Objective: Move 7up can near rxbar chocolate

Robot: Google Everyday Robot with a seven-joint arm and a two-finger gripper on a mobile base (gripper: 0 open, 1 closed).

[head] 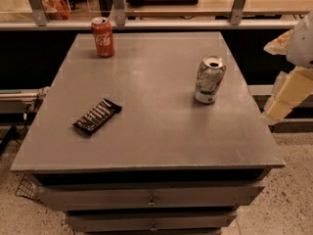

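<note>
The 7up can (210,80), silver-white and green with an open silver top, stands upright on the right half of the grey table (156,136). The rxbar chocolate (97,116), a flat dark wrapped bar with white lettering, lies at an angle on the left half, about two can-heights from the can. My gripper (289,93) shows as cream-white parts at the right edge of the view. It is off the table, to the right of the can, and touches nothing.
A red cola can (102,37) stands upright at the table's far left corner. A counter with metal posts (119,6) runs behind the table. Drawers (151,197) sit below the table's front edge. The floor is speckled.
</note>
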